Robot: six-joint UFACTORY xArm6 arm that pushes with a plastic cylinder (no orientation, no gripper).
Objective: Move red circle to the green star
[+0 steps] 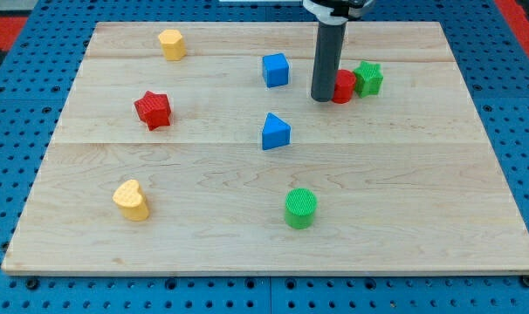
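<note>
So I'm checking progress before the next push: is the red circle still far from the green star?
No, the red circle sits right beside the green star, with my tip against the circle's left side.

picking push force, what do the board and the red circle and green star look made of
Board: pale wood, matte, visible grain and plank seams. Red circle and green star: probably plastic, solid colour, slight sheen. My tip touches the circle's left side.
</note>
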